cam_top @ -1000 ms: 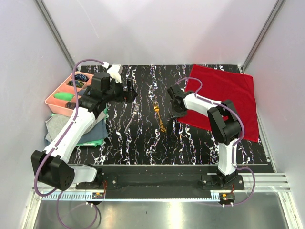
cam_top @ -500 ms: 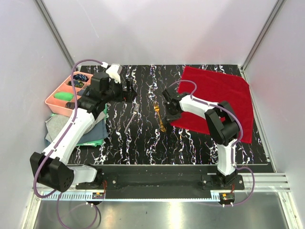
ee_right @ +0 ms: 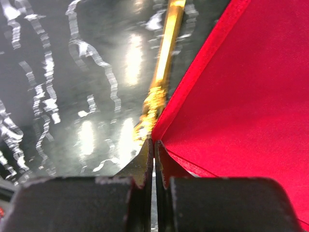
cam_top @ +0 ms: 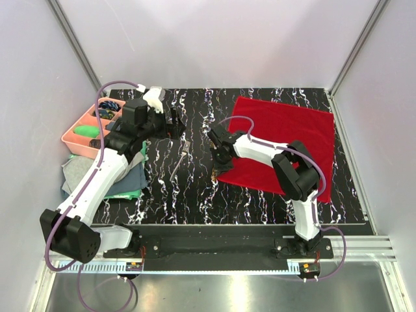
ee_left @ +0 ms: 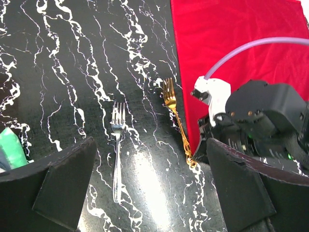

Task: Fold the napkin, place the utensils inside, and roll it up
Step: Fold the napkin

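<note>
Right jaws [ee_right: 153, 147] clamped on red napkin [cam_top: 286, 140] corner beside gold fork [ee_left: 176, 121]; left jaws [ee_left: 149, 186] apart, seemingly above silver fork [ee_left: 117, 147].

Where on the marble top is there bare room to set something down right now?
Free: the near strip of table in front of the silver fork and red napkin, and the far patch behind both forks. Crowded: the gold fork hugging the napkin's left edge by the right gripper, and the left edge with pink tray and cloth pile.

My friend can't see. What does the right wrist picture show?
The right gripper, shut, pinches a corner of the red napkin. A gold fork lies just left of the napkin's edge on the black marbled table.
</note>
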Robot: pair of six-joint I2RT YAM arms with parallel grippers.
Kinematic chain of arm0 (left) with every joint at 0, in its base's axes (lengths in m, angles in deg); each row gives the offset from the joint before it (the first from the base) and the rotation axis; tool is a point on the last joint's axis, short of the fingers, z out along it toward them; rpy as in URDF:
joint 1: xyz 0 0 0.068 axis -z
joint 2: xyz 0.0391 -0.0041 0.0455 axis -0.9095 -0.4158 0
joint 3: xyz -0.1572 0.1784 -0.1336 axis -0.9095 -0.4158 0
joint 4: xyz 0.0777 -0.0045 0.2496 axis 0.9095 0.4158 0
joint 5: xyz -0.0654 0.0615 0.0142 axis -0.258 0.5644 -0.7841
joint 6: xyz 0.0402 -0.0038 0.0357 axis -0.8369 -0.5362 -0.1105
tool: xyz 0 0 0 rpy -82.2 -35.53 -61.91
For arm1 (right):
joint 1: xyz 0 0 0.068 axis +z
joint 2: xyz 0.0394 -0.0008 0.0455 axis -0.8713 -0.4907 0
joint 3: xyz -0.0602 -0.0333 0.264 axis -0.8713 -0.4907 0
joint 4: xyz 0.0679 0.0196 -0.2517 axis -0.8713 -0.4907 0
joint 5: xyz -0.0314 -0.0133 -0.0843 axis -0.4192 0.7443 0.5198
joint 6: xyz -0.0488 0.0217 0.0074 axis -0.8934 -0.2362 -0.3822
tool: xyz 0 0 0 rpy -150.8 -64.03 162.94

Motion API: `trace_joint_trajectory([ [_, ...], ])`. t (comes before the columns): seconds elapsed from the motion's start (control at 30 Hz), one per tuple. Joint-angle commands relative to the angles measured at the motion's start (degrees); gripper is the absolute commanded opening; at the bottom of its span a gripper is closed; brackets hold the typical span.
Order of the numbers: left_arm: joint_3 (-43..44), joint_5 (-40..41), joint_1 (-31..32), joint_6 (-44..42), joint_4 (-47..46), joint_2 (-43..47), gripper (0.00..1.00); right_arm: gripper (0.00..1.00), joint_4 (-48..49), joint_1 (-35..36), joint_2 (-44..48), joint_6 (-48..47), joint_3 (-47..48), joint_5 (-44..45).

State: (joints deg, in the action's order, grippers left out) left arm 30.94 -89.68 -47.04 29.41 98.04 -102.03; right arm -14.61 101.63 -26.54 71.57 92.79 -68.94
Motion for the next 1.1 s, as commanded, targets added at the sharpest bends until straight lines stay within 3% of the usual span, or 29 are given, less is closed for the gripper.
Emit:
trace_joint_trajectory([
  [0.0, -0.2, 1.4, -0.5, -0.4, -2.4, 1.9, 0.99, 0.00, 0.8, 1.8, 0.4, 2.1, 3.2, -4.8],
  [0.2, -0.2, 1.8, -0.5, -0.6, -2.5, 2.0, 0.99, 0.00, 0.2, 0.7, 6.5, -1.2, 2.9, 0.3],
  [0.5, -0.3, 1.7, -0.5, -0.6, -2.4, 2.0, 0.99, 0.00, -2.6, -16.6, 12.4, -11.4, 0.6, 3.7],
  [0.8, -0.2, -0.7, -0.5, 0.6, -2.5, 1.0, 0.99, 0.00, -5.3, -32.2, 3.0, -19.8, 8.8, 9.6],
  [1.07, 0.1, -3.6, -0.6, 1.6, -2.4, -0.4, 0.99, 0.00, -8.3, -40.1, -5.2, -23.4, 20.8, 14.6],
])
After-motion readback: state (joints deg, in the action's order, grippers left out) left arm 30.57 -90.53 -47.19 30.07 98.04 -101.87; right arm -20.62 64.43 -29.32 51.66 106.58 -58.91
